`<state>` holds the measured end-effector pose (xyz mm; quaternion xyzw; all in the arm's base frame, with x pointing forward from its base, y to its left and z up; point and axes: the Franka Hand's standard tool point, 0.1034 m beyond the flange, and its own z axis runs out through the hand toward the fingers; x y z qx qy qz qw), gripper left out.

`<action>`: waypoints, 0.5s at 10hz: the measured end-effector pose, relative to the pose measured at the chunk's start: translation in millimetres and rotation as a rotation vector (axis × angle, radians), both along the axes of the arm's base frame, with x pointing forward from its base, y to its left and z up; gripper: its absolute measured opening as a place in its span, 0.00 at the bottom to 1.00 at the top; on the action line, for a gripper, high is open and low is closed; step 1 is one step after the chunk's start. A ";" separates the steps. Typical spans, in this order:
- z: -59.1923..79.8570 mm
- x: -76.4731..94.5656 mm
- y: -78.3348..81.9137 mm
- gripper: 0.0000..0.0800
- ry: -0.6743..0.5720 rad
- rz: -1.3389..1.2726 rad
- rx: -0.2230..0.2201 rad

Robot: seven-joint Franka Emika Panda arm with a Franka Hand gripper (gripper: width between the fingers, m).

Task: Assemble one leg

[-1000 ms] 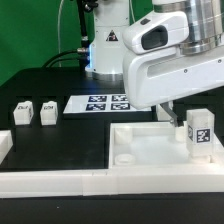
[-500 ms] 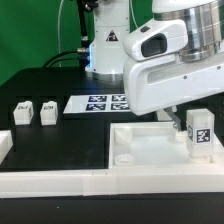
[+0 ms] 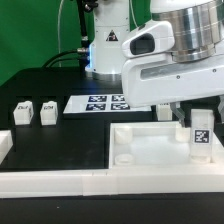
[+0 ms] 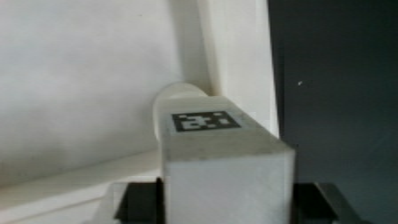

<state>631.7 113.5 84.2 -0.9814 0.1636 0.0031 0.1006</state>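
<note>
One leg stands upright on the white tray, toward the exterior view's right, tag facing out. The gripper straddles it with a finger on each side, though whether the pads press its flanks cannot be told. The step in hand looks like screwing the leg in. Done well, it wants both pads square on the flat sides, a firm pinch before any turn, and the leg kept upright so nothing tips. Three more legs wait well apart on the black table beside the marker board.
</note>
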 end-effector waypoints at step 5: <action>-1.7 -2.2 -8.1 0.39 0.128 -0.904 0.099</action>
